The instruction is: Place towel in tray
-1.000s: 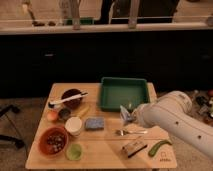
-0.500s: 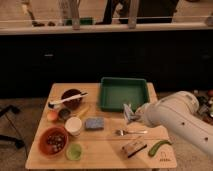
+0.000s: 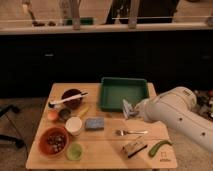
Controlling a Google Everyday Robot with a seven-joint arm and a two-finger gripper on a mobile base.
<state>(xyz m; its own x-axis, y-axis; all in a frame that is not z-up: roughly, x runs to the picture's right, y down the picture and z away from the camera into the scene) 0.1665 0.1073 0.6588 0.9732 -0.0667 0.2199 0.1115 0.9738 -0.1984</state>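
Note:
The towel (image 3: 128,106), a small crumpled grey-blue cloth, hangs from my gripper (image 3: 134,111) at the end of the white arm that reaches in from the right. The gripper is shut on the towel and holds it above the table, just over the front right rim of the tray. The dark green rectangular tray (image 3: 119,93) sits at the back middle of the wooden table, and nothing shows inside it. The cloth covers the fingertips.
A blue-grey sponge block (image 3: 94,123) and a fork (image 3: 131,132) lie in front of the tray. At the left are a dark bowl with a white utensil (image 3: 71,98), a white cup (image 3: 74,125), a red bowl (image 3: 54,141) and a small green cup (image 3: 75,151). A green vegetable (image 3: 160,147) lies at the front right.
The gripper with the towel has risen a little and moved slightly back and right, toward the tray's front rim. Nothing else on the table has moved.

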